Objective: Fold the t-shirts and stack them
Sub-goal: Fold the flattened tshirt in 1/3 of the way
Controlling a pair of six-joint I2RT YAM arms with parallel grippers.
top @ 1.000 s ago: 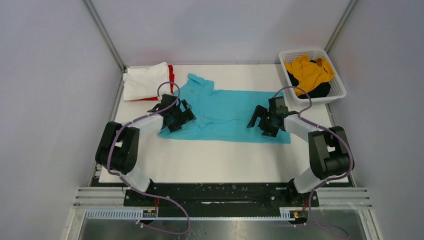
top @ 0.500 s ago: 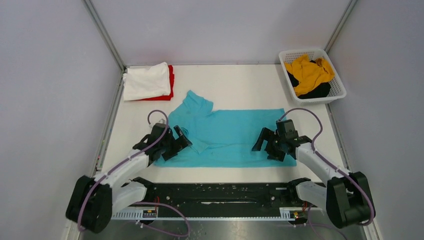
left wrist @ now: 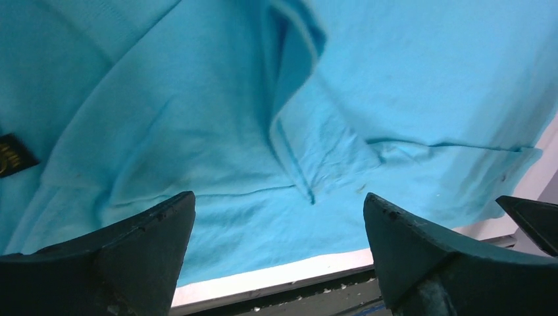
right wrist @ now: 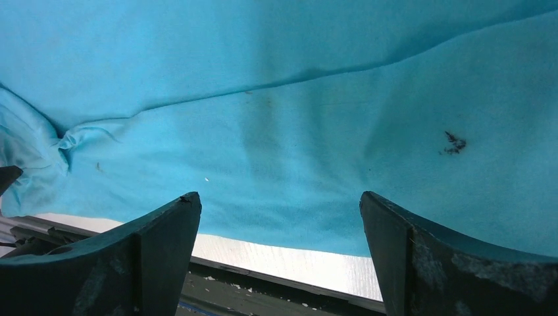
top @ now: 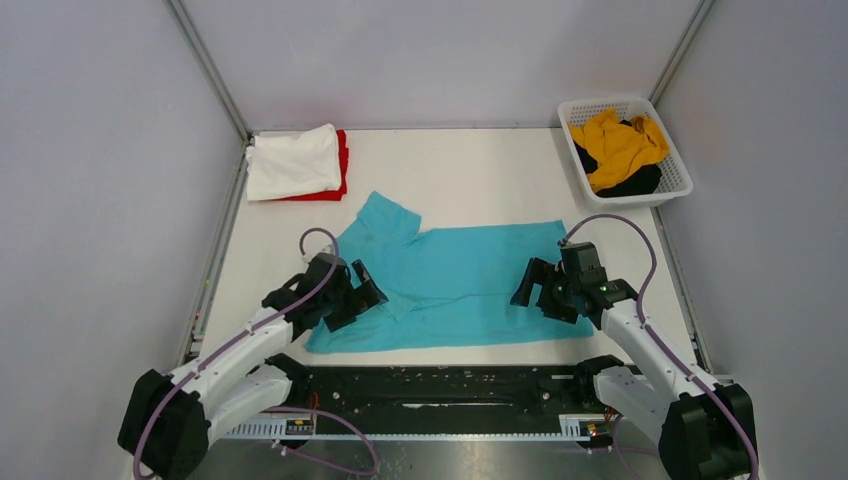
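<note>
White tabletop [top: 480, 170], grey walls. Top view: turquoise t-shirt [top: 450, 285] lies spread flat at the near middle, collar end to the left. My left claw [top: 350, 295] is over its left end, my right claw [top: 545, 290] over its right end. White t-shirt [top: 292, 160] lies folded on red t-shirt [top: 342, 165], far left corner. Mustard-yellow t-shirt [top: 615, 145] and black t-shirt [top: 640, 182] are heaped in the basket [top: 680, 180], far right.

Left wrist view: fingers [left wrist: 131, 243] wide apart, a folded-over sleeve between them, nothing gripped.

Right wrist view: fingers [right wrist: 151, 243] wide apart over plain cloth with a small dark mark [right wrist: 453, 142]. Contact with the cloth: cannot tell.
</note>
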